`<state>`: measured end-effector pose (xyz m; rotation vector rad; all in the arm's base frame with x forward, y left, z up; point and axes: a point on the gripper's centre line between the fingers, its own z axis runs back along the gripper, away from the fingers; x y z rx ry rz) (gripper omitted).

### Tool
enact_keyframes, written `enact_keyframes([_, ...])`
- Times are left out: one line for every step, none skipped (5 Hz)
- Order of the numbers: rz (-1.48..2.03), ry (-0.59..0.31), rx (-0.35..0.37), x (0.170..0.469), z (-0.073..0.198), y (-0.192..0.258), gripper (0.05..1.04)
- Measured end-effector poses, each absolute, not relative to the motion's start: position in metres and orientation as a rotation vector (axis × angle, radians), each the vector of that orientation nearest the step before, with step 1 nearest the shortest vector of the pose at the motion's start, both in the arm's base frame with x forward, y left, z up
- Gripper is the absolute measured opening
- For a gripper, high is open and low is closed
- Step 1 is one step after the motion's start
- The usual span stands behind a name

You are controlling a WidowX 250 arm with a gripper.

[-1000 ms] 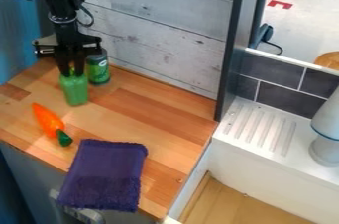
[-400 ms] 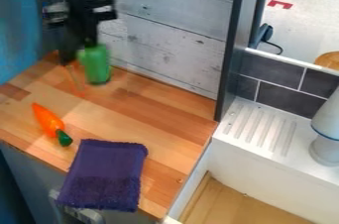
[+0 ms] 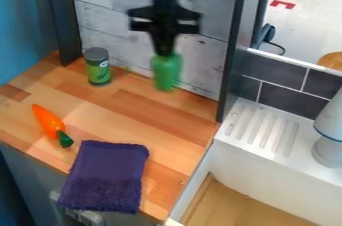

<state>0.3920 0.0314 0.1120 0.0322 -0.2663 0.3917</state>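
So the gripper has its fingers pinched around the top of a green bell pepper, kinda blurry but upright, smooth and rounded, by the wood-block counter's back edge. Green can with a dark lid sits near the back left corner. Shiny orange carrot by the left edge, fringed purple cloth at the front.

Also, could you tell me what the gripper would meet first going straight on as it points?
Probably the wooden counter, below the green bell pepper in the downward-pointing gripper, though the gap is unclear.
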Motion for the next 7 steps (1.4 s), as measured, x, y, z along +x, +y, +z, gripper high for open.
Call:
enact_keyframes([0.362, -0.293, 0.087, 0.382, 0.102, 0.002, 0.117])
enact_keyframes([0.369, -0.302, 0.109, 0.377, 0.091, 0.002, 0.117])
enact_keyframes([0.365, -0.319, 0.134, 0.371, 0.075, -0.001, 0.117])
enact_keyframes([0.375, -0.345, 0.144, 0.365, 0.062, -0.003, 0.117])
enact_keyframes([0.415, -0.365, 0.128, 0.365, 0.058, -0.003, 0.118])
enact_keyframes([0.436, -0.377, 0.129, 0.364, 0.053, -0.002, 0.117])
enact_keyframes([0.451, -0.381, 0.124, 0.363, 0.048, -0.002, 0.117])
